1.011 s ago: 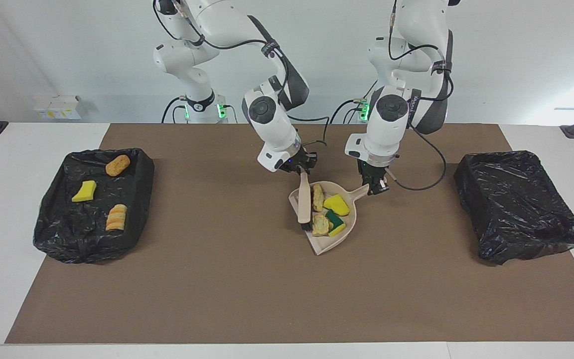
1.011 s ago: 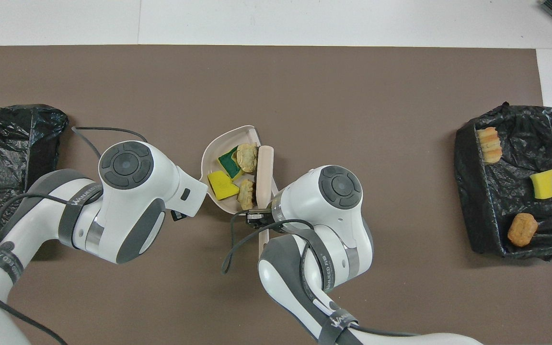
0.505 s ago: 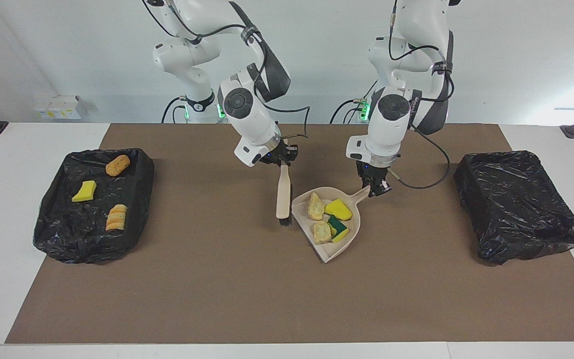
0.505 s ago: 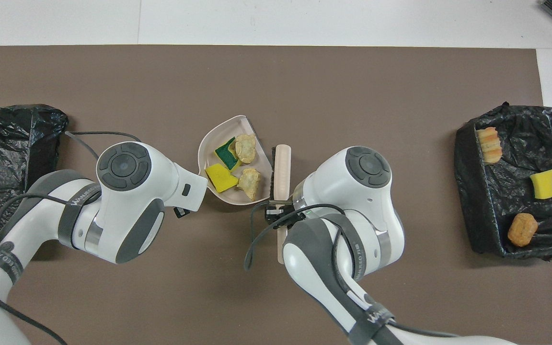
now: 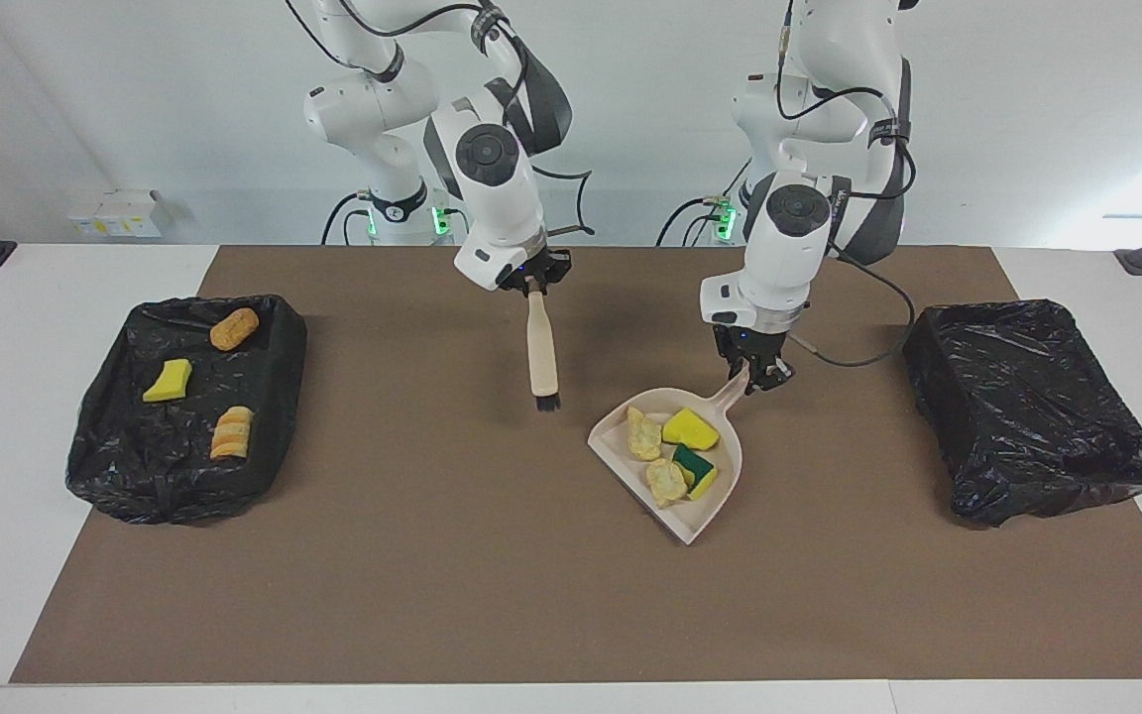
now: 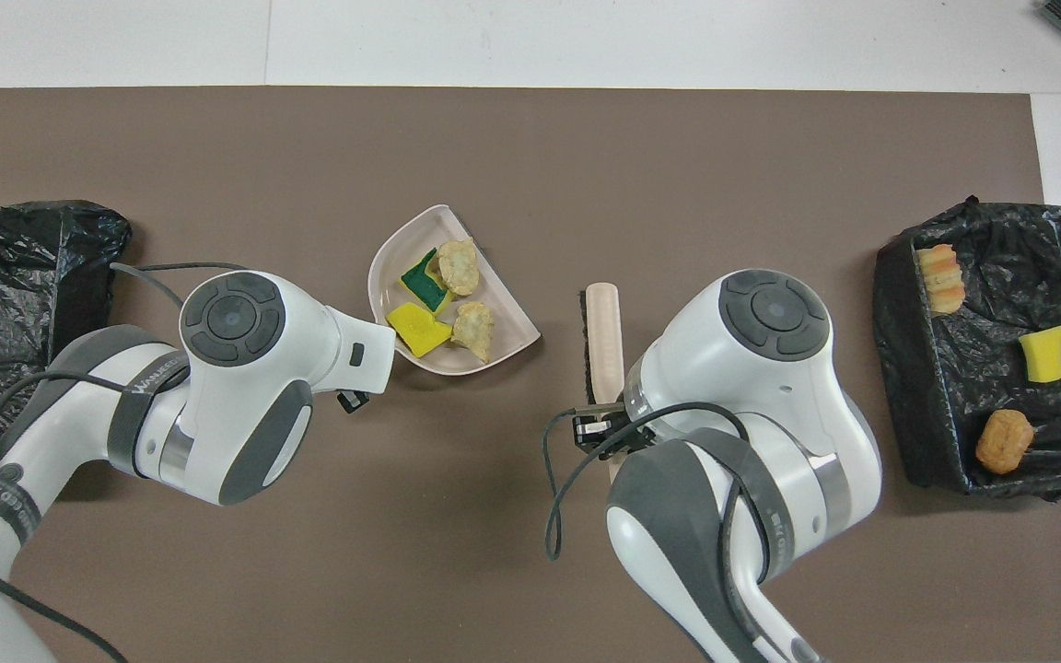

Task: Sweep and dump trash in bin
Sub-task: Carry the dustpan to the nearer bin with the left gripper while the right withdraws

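Observation:
My left gripper (image 5: 755,377) is shut on the handle of the beige dustpan (image 5: 705,516) and holds it tilted over the middle of the mat. In the pan lie a yellow sponge (image 5: 690,428), a yellow-and-green sponge (image 5: 696,468) and two pale beige lumps (image 5: 642,433). My right gripper (image 5: 532,285) is shut on the beige brush (image 5: 540,352), which hangs bristles down beside the pan, toward the right arm's end. In the overhead view the pan (image 6: 503,343) and the brush (image 6: 602,318) are apart.
A black bag-lined bin (image 5: 135,476) at the right arm's end holds an orange-brown lump (image 5: 234,328), a yellow sponge (image 5: 168,381) and a ridged beige lump (image 5: 232,432). A second black-bagged bin (image 5: 1027,407) stands at the left arm's end. A brown mat (image 5: 432,595) covers the table.
The right gripper has lifted the brush out of the pan and carried it toward the right arm's end. The left gripper has barely moved the loaded pan.

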